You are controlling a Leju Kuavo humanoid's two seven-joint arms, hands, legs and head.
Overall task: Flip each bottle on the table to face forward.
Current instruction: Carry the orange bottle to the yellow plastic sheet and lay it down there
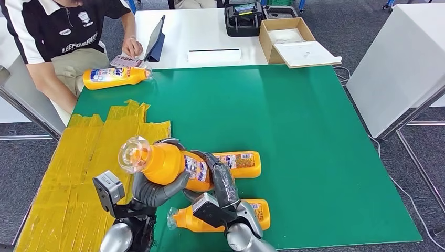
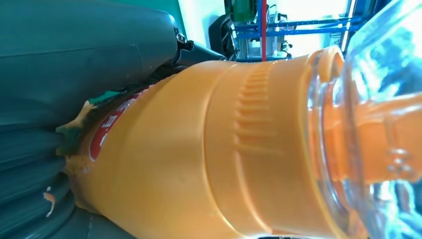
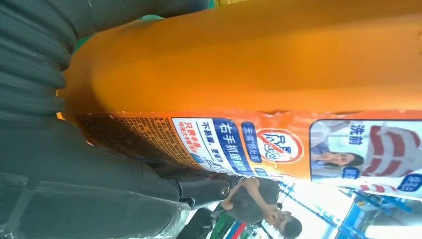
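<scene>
Both hands, left hand [image 1: 155, 190] and right hand [image 1: 223, 184], clamp a bottle [image 1: 173, 167] above the counter [image 1: 294, 131], seemingly turning its label forward.

Near bottle [image 1: 257, 212] partly hidden behind right robot hand [image 1: 223, 181]; seated person [image 1: 63, 31] cropped at the far edge; label print illegible.
</scene>
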